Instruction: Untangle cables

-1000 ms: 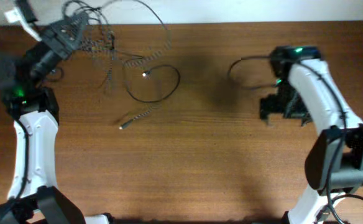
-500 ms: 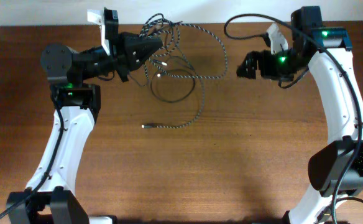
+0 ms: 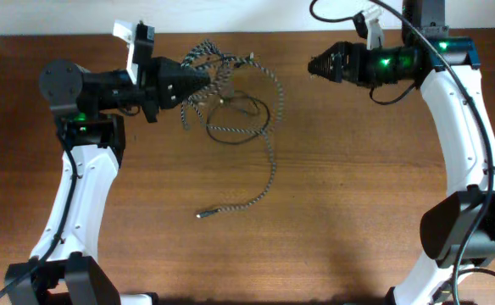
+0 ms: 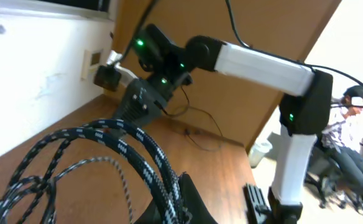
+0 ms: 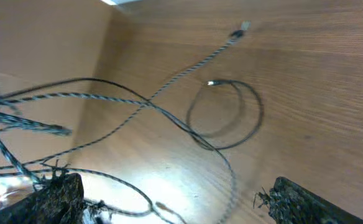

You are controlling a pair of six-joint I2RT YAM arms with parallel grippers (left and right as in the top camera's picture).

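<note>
One speckled cable [image 3: 271,161] bunches in the left gripper [image 3: 198,80], pinched tight, its tail trailing across the table [image 3: 332,220]; the black cable [image 3: 246,133] loops beside it; the right gripper [image 3: 314,65] stands wide.

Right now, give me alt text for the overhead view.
The left tool is shut on a tangled braided cable over a wooden table, with a thin black cable looped nearby. The right tool is open, clear of both.

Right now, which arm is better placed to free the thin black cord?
Likely right: the right claw is open, empty and facing that thin black cord; the left claw grips the braided black-and-white cord.
</note>
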